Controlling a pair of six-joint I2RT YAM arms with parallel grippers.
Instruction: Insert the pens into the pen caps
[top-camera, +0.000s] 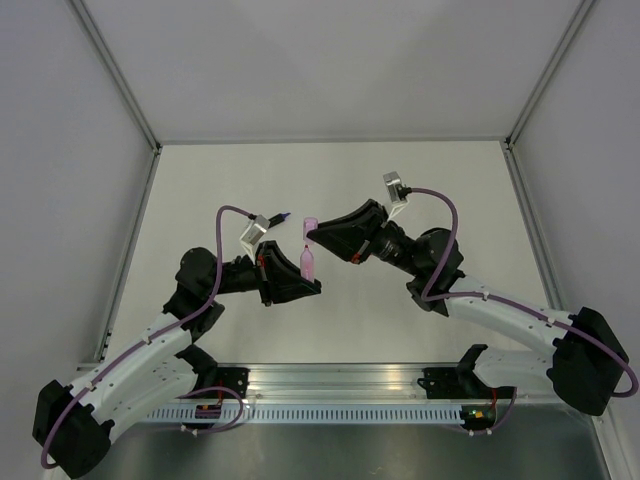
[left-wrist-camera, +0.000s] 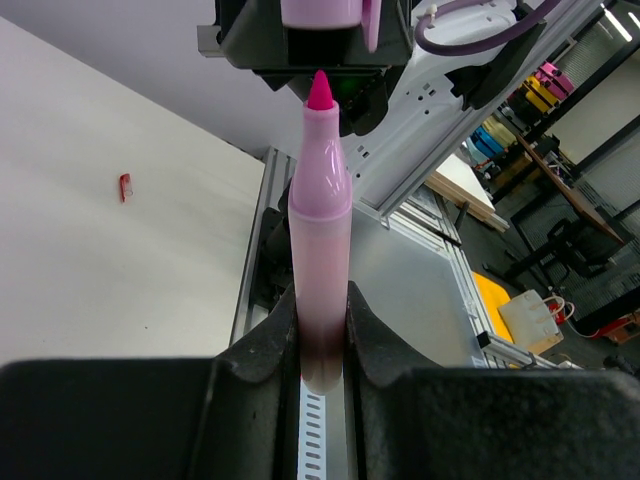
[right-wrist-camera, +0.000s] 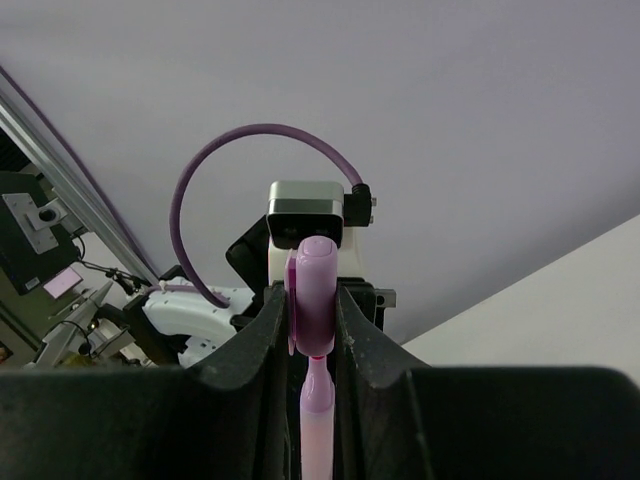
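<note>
- Between the fingers of the left pincer (left-wrist-camera: 322, 335), the pink pen (left-wrist-camera: 320, 250) is clamped by its lower end, bright tip pointing away.
- Just beyond that tip, not quite touching it, the pink cap (right-wrist-camera: 317, 285) sits clamped in the right pincer (right-wrist-camera: 313, 300), in line with the pen.
- Right of the left pincer, well apart, a tiny red cap (left-wrist-camera: 125, 186) lies on the white desk (left-wrist-camera: 90, 270).
</note>
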